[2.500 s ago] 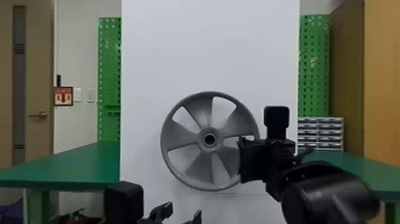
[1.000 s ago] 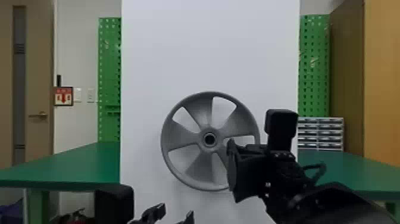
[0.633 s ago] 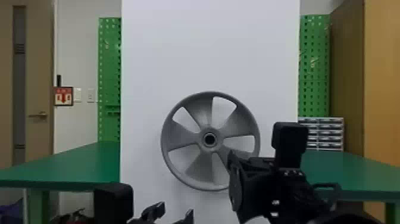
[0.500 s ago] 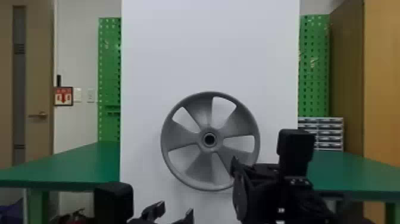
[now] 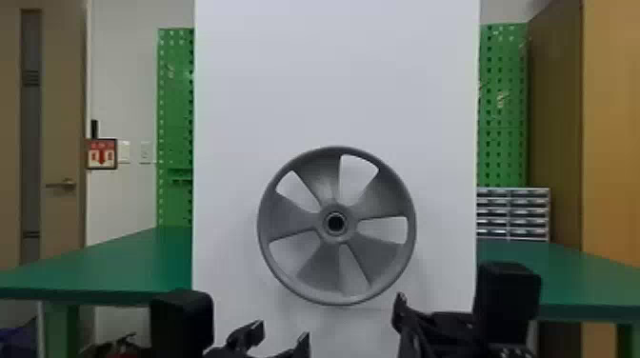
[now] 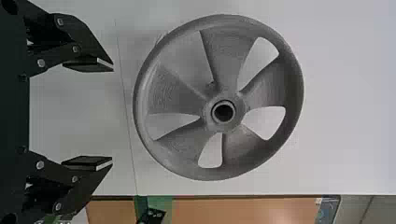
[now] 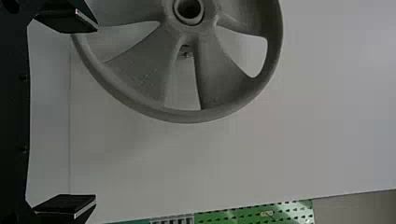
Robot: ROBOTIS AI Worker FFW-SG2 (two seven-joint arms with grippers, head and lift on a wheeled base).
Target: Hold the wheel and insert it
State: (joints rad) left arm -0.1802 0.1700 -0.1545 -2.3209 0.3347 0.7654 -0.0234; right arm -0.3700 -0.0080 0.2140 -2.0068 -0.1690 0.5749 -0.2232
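A matte grey wheel [image 5: 291, 216] with broad, fanned spokes is seen upright before a smooth white panel [image 5: 333, 71]; the left pincer [image 5: 283, 332] is half open and the right pincer [image 5: 403, 312] is spread wide.

Wheel [image 5: 305, 278]: grey, matt, round, with five broad spokes spreading from a central hub [image 5: 336, 223] to a thin continuous rim. Openings are separating the spokes; pale panel surface is showing through several of them. Hub is carrying a raised collar around a round, dark bore. Wheel is standing upright, its open face turning toward the near side. It is sitting unheld at the near face of the upright white panel [image 5: 333, 76], lying about midway between the panel's left and right edges.
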